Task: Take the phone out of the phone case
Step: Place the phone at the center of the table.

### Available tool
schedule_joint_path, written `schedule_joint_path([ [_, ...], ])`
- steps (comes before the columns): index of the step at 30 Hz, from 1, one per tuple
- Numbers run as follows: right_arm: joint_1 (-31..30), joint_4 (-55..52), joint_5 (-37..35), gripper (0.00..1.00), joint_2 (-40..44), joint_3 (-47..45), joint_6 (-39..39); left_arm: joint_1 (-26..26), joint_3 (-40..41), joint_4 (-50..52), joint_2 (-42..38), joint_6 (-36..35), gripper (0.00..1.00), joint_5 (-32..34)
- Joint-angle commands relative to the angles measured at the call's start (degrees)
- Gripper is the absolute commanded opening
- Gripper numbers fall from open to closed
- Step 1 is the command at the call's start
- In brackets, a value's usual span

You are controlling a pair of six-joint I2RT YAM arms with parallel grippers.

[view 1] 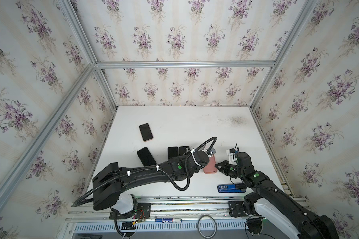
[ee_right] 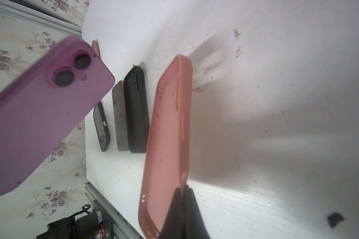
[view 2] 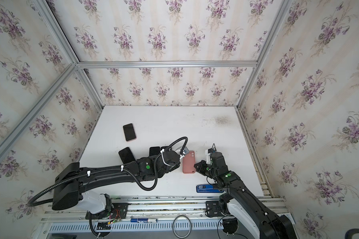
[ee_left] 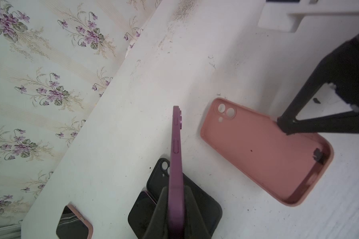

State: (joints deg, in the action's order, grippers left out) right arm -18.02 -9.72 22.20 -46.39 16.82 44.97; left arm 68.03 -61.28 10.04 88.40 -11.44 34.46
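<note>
You are viewing the left claw [ee_left: 175, 198] gripping the purple phone [ee_left: 176, 157] with its jaws drawn narrow against the two flat faces near one short end. The phone is showing edge-on in the left wrist view, with its side buttons facing the camera. In the right wrist view the purple phone [ee_right: 42, 115] is showing its back and twin lenses, and it is held above the desk [view 1: 184, 124]. The phone is sitting fully outside the pink case [ee_left: 263, 151] and is not touching it. The right claw [ee_right: 183, 198] is pinching one long wall of the pink case [ee_right: 168, 134] with its jaws nearly together. The case is lying empty with its open side up between the two arms, and in both top views its camera cut-outs are pointing toward the far edge of the desk [view 2: 189, 162]. You cannot tell whether the case is resting flat. Beyond the left arm, a black case [ee_left: 164, 167] and a dark phone [ee_left: 141, 211] are lying side by side. Another black phone [view 1: 146, 156] is lying further to the side of them, and a phone in a pink cover [view 1: 146, 132] is lying face-up further back. A blue object [view 1: 230, 187] is lying near the front edge, partly under the right arm
</note>
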Motion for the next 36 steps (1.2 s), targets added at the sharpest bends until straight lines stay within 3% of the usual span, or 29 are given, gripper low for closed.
schedule_joint_path([
  [1, 1.4, -5.1, -2.0, 0.00, -0.8, 2.4, -5.2, 0.5, -0.3, -1.1, 1.5, -0.8, 0.03, 5.5],
  [12, 7.4, -9.1, 0.4, 0.00, -3.9, 7.5, -10.7, 3.3, -5.8, 2.4, 11.3, -4.8, 0.04, 12.4],
  [36, 10.0, -8.4, 2.8, 0.00, -6.5, 7.9, -13.0, 5.1, -12.7, 8.8, 22.7, -5.6, 0.08, 16.7],
])
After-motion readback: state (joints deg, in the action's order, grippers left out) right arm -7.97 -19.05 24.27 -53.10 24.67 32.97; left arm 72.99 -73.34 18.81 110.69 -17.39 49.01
